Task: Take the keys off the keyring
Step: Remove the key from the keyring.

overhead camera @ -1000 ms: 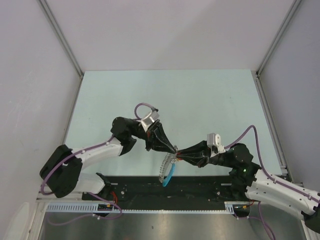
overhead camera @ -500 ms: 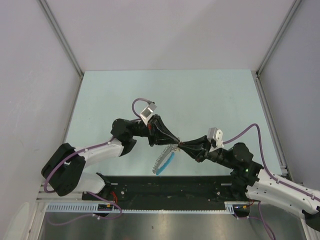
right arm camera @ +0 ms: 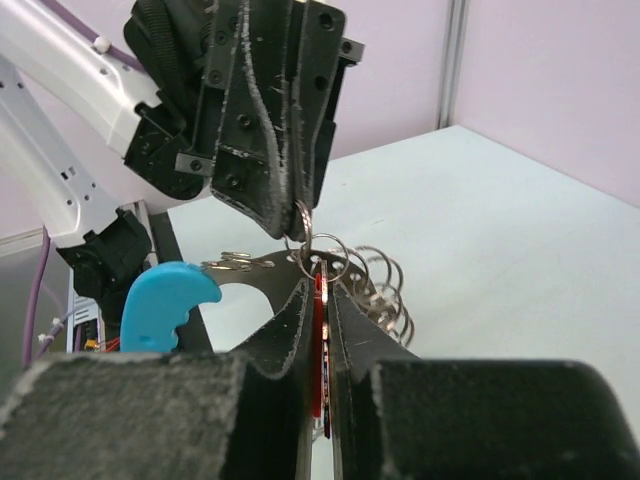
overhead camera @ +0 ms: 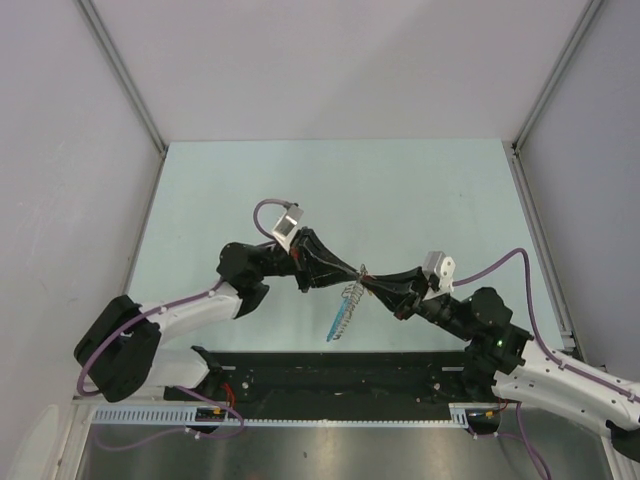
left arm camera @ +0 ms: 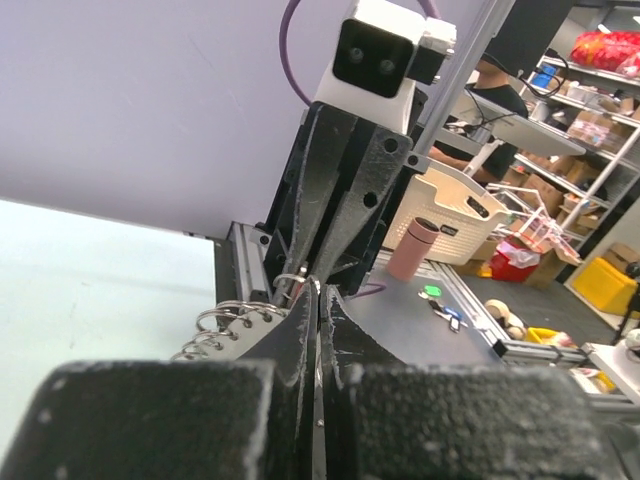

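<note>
Since the left gripper is clamped on a loop of the keyring dangling over the table and the right gripper pinches the red key (just a sliver showing), I'd ease them apart slowly, no yanking.

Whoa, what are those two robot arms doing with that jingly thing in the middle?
They are trying to get a little red key off a keyring, held up over the table. The left gripper is shut on one small ring of the keyring, and the rest of it dangles below. The right gripper pinches the key. The key does not look free yet.
</note>
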### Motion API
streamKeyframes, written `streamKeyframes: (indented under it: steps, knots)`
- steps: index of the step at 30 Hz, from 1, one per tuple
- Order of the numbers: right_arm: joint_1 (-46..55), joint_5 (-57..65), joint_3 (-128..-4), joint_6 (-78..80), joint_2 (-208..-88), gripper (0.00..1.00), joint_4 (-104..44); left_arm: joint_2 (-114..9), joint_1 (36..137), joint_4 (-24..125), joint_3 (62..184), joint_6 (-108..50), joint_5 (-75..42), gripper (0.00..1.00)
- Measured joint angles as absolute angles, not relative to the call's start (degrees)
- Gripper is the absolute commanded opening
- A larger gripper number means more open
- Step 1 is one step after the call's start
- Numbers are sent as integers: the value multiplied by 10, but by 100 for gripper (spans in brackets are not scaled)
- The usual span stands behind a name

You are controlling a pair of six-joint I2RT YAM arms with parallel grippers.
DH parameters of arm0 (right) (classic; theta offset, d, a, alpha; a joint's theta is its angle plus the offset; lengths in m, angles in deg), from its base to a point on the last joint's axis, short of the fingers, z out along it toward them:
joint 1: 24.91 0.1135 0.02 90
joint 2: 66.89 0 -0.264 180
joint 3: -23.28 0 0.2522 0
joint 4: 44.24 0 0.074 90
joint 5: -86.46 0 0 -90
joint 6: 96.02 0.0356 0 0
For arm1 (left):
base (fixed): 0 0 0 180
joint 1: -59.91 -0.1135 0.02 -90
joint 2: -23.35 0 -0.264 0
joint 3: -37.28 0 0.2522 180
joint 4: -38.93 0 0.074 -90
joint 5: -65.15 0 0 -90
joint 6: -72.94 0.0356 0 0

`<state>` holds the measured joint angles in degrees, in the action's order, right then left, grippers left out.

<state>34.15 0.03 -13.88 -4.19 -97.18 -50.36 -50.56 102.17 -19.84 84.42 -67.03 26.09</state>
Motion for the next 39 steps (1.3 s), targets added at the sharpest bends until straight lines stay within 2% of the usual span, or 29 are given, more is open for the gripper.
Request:
streamKeyframes:
  steps: [19,27,39]
  knots:
    - [343,-7,-139,-36,-964,0,-483,-491,1023,-196,829,-688,254,0]
    - [342,-3,-139,-35,-939,0,-451,-546,1016,-201,883,-726,324,0]
    - [342,-8,-139,-35,-957,0,-467,-561,1016,-201,903,-761,307,0]
